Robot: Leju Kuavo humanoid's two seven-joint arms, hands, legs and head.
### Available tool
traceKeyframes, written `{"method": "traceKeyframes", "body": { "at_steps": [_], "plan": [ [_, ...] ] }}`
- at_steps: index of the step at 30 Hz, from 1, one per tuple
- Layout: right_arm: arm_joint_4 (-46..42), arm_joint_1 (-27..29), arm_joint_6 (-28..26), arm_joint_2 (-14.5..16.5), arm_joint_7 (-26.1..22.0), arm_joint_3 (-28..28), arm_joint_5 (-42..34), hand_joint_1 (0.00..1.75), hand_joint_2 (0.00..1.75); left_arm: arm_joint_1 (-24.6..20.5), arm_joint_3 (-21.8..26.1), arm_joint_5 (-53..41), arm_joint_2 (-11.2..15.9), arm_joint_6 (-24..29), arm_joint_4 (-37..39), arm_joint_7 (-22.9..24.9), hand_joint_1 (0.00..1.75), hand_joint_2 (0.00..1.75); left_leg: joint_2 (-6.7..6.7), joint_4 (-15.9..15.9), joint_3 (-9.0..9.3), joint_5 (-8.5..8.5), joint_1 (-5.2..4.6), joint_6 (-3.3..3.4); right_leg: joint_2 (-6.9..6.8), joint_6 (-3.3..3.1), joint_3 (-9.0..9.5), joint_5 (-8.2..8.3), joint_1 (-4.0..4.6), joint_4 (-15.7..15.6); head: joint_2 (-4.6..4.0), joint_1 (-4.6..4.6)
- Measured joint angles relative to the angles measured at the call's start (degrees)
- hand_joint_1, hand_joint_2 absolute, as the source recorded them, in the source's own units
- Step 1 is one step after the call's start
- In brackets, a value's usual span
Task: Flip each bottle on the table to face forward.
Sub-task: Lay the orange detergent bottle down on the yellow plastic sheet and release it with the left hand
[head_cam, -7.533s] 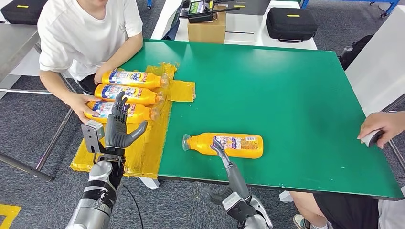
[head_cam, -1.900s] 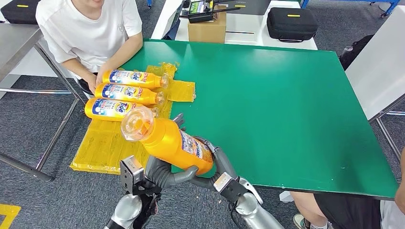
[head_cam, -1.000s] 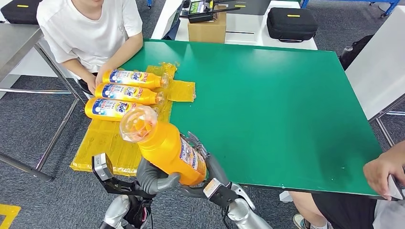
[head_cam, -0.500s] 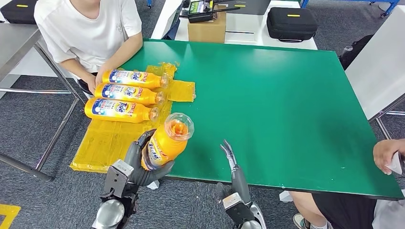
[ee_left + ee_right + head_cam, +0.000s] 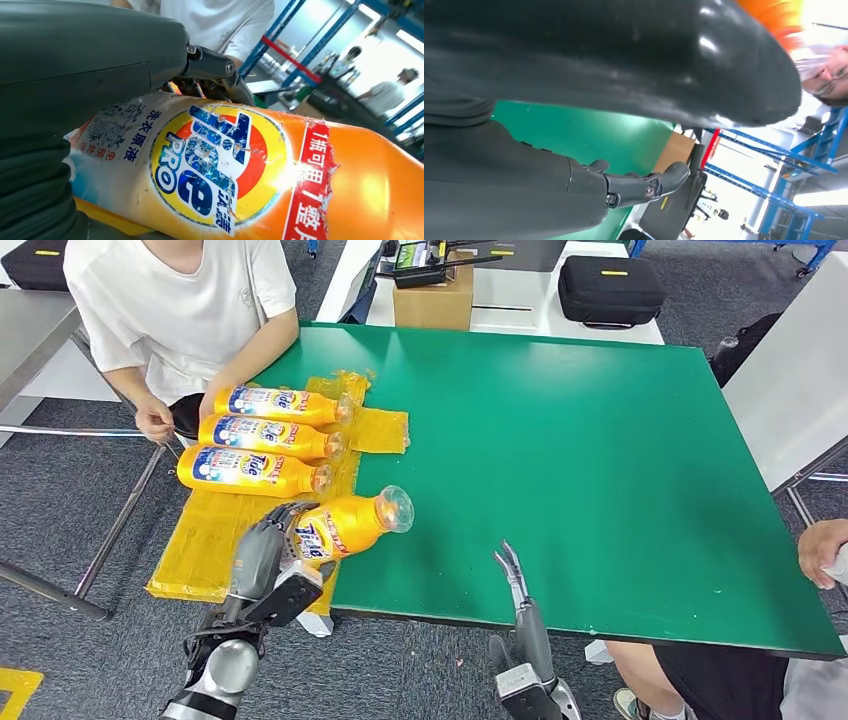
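The left hand (image 5: 268, 558) grips the base end of an orange plastic detergent bottle with a clear cap (image 5: 345, 525), label face up, as the left wrist view confirms. The bottle is held up over the edge of the crinkled yellow plastic sheet (image 5: 215, 545), its long axis running from the hand out over the green surface (image 5: 600, 460), cap away from the sheet. Three matching orange bottles (image 5: 255, 435) lie side by side on the sheet, beyond the held one. The right hand (image 5: 518, 585), well clear, holds nothing, fingers extended. The left hand is plainly nearer for setting it down.
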Motion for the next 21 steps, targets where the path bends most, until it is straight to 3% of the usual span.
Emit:
{"method": "traceKeyframes", "body": {
  "at_steps": [18,19,21],
  "plan": [
    [-2.0,0.2,5.3,0.5,0.0,-2.2,-1.5,0.0,0.0,-8.7,-1.0,-18.5,1.8,1.1,17.9,6.3,1.75,1.75,0.0,0.0,-0.01,0.0,0.0,0.0,0.0,0.0,0.0,0.0,0.0,0.0,0.01,0.0],
    [-2.0,0.1,5.5,0.7,0.0,-2.4,-1.6,0.0,0.0,-9.6,-1.2,-19.2,1.8,1.3,19.5,6.3,1.71,1.75,0.0,0.0,0.0,0.01,0.0,0.01,0.0,0.0,0.01,0.01,0.0,0.0,0.01,0.01],
    [-2.2,-0.1,5.5,1.2,0.0,-2.5,-2.3,0.0,0.0,-11.8,-1.3,-19.7,1.8,1.5,22.9,6.3,1.3,1.75,-0.02,0.0,0.02,0.03,0.0,0.01,-0.01,0.01,0.04,0.01,0.0,0.0,0.01,0.0]
  ]
}}
